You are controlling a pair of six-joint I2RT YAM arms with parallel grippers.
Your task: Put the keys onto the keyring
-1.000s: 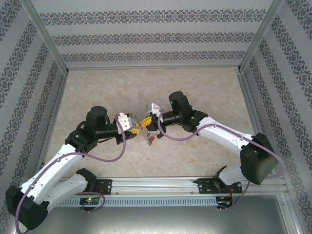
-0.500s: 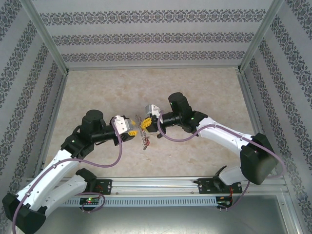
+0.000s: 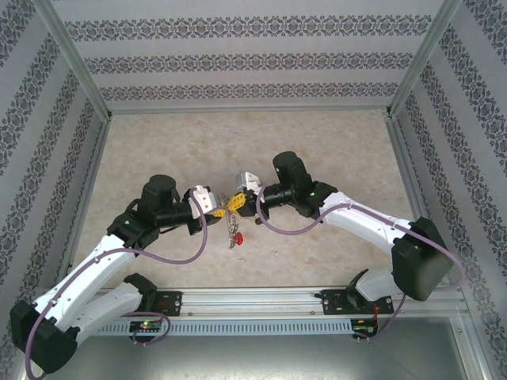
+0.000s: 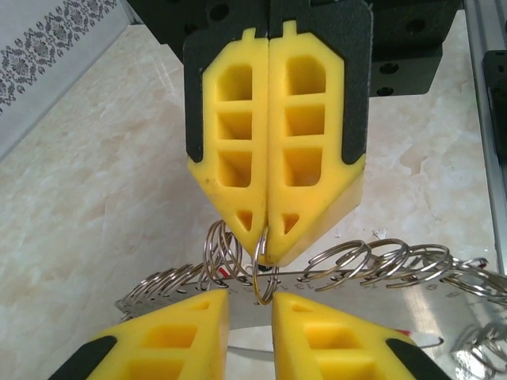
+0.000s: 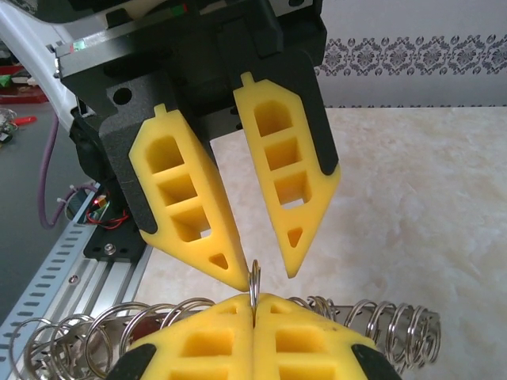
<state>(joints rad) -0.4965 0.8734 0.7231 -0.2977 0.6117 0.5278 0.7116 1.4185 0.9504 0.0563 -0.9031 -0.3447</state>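
The marble-look table (image 3: pixel 158 142) lies inside patterned walls (image 3: pixel 253 59). The 2 arms reach in from the near edge and meet above the table's middle: the left arm (image 3: pixel 95 265) from the left, the right arm (image 3: pixel 364 218) from the right.

The left gripper (image 3: pixel 220 207) and right gripper (image 3: pixel 236 203) point at each other, tips almost touching. In the right wrist view the left gripper's yellow fingers (image 5: pixel 190 206) stand apart, a clear gap between the tips, with 1 small wire loop rising into that gap. The right gripper's fingers (image 4: pixel 309 142) are pressed together and clamped on that same loop, which belongs to the keyring.

The keyring (image 4: pixel 372 261) is held in the air between the 2 grippers. It runs sideways under the right gripper's tips, its rim crowded with small wire loops. It sits just above the left gripper's own fingertips.

From the top view, the keyring hangs with its small wire loops just below where the grippers meet, above the table. A red tag (image 3: pixel 235 236) shows at the bottom of the keyring. The loops are too small there to count.
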